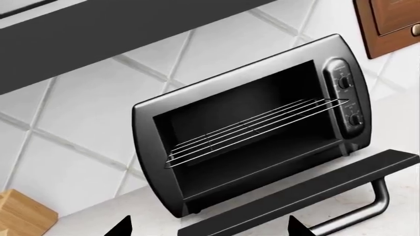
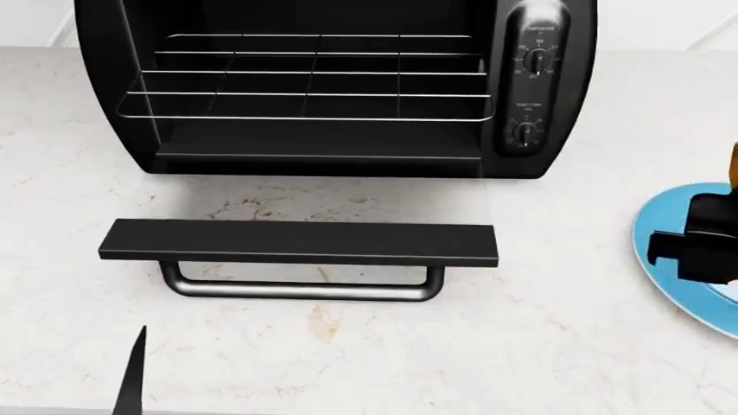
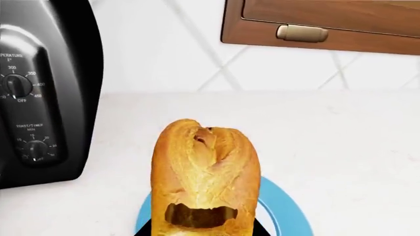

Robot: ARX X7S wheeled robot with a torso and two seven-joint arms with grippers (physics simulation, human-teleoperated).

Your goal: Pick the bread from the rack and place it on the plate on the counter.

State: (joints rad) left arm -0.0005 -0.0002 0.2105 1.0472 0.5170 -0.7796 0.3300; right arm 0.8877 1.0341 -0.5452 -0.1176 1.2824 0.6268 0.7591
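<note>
The bread (image 3: 204, 167), a golden-brown loaf, is held in my right gripper (image 3: 202, 230), which is shut on its near end. It hangs just above the blue-rimmed plate (image 3: 286, 211) on the white counter (image 3: 341, 142). In the head view the right gripper (image 2: 696, 246) is over the plate (image 2: 675, 285) at the right edge, with a sliver of bread (image 2: 734, 166) showing. The wire rack (image 2: 306, 78) in the black toaster oven (image 2: 554, 52) is bare; it also shows in the left wrist view (image 1: 253, 129). My left gripper (image 1: 208, 228) is open and empty, in front of the oven.
The oven door (image 2: 300, 242) lies flat open on the counter (image 2: 554, 346) with its black handle (image 2: 300, 290) toward me. One left finger (image 2: 131, 376) shows at the bottom left. A wooden block (image 1: 19, 214) stands left of the oven. A brown wall cabinet (image 3: 328, 22) hangs above.
</note>
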